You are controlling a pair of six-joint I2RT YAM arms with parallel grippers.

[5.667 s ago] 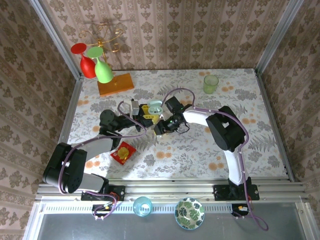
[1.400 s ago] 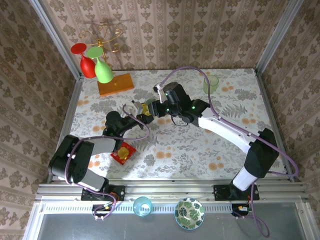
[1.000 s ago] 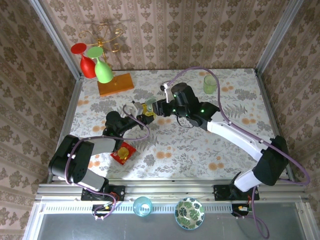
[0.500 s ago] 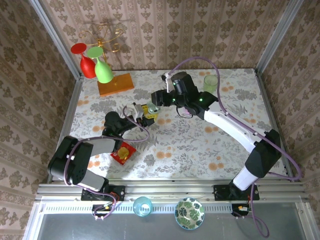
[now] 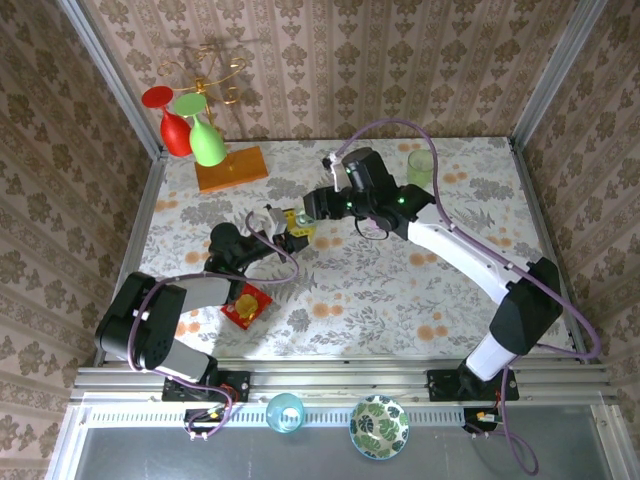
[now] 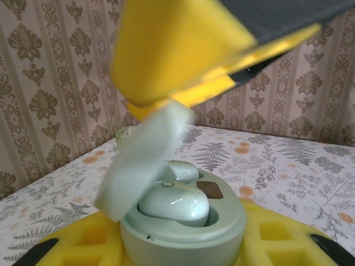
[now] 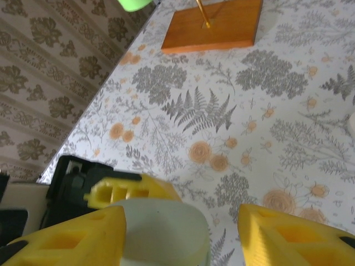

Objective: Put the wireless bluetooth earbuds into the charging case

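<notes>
Earbuds (image 6: pixel 173 204): pale green, judged light, smooth, slippery; best pinched across the sides. Lodged in open case (image 6: pixel 186 235), clamped by left end effector (image 5: pixel 278 226); right end effector (image 7: pixel 183 227) spread apart.

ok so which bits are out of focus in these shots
Left wrist: the yellow top finger and the lid are smeared, the earbud in the case fairly crisp. Right wrist: the case and near fingers are soft, the wooden base clearer. Top view: sharp throughout.
</notes>
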